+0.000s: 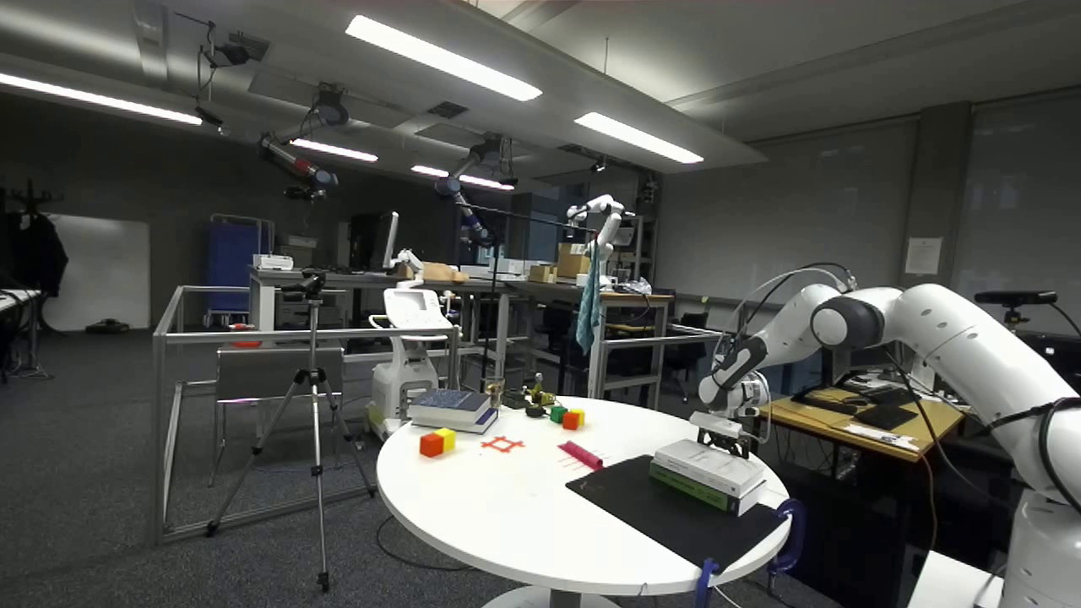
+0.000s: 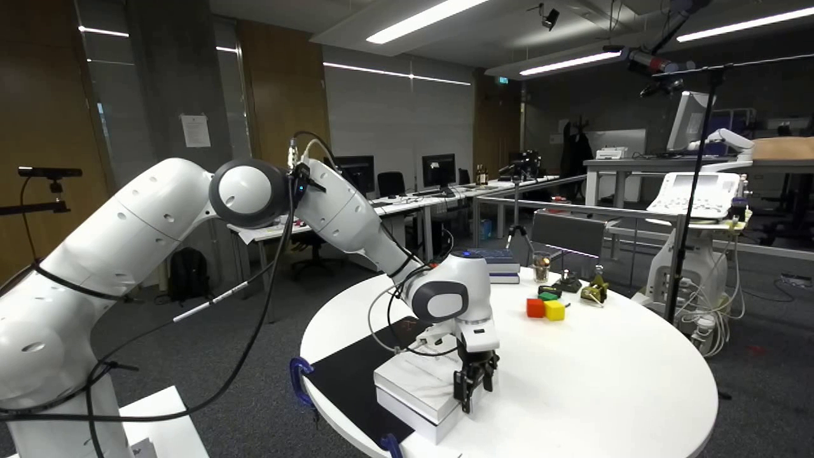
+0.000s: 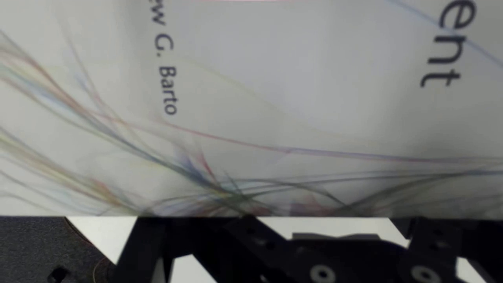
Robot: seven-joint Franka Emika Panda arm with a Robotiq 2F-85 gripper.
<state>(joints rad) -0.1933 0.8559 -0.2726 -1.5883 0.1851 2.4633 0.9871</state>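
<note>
Two stacked books lie near the table's edge. The upper book point(image 1: 708, 464) has a white cover; it also shows in an exterior view point(image 2: 416, 380) and fills most of the wrist view point(image 3: 275, 98), with coloured lines and "Barto" printed on it. The lower book point(image 1: 688, 488) has a green spine. My black gripper point(image 1: 724, 446) points down at the stack's long side, its fingers spread apart. In an exterior view the gripper point(image 2: 475, 391) overlaps the upper book's edge; I cannot tell whether it touches. In the wrist view the book hides the fingertips of the gripper point(image 3: 338, 255).
The books rest partly on a black mat point(image 1: 621, 507) on a round white table point(image 1: 507, 532). Blue clamps point(image 1: 791, 532) grip the edge. Farther off are red point(image 1: 431, 445), yellow point(image 1: 446, 438) and green point(image 1: 558, 414) blocks, a pink roll point(image 1: 581, 454), blue books point(image 1: 452, 405) and a glass point(image 2: 541, 267).
</note>
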